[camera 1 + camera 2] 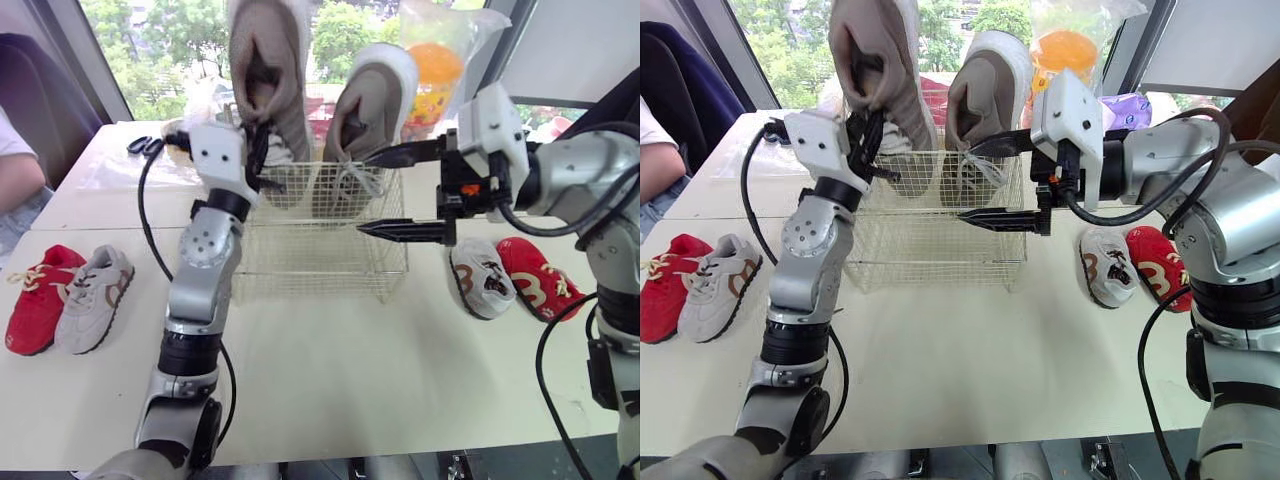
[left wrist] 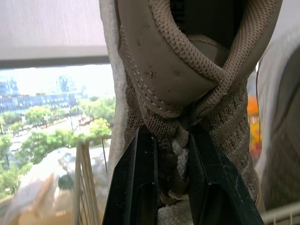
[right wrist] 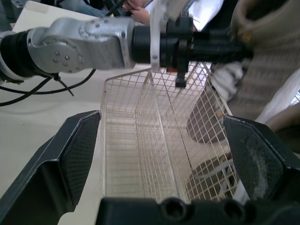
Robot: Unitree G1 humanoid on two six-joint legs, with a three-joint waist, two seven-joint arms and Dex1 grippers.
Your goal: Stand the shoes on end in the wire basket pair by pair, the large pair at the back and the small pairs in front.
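A wire basket (image 1: 330, 255) stands mid-table. Two large beige shoes stand on end along its back: the left one (image 1: 270, 60) and the right one (image 1: 375, 100). My left gripper (image 2: 171, 133) is shut on the left large shoe (image 2: 187, 61) at its tongue and laces, above the basket's back left corner. My right gripper (image 1: 372, 192) is open at the basket's right side, just in front of the right large shoe, with nothing between its fingers (image 3: 75, 154). A small red shoe (image 1: 38, 297) and a small grey shoe (image 1: 95, 298) lie left. Another grey shoe (image 1: 482, 278) and red shoe (image 1: 540, 280) lie right.
A clear bag with orange contents (image 1: 437, 62) sits behind the basket by the window. Black scissors (image 1: 145, 146) lie at the back left of the table (image 1: 350, 380). A person's arm (image 1: 15, 175) shows at the far left.
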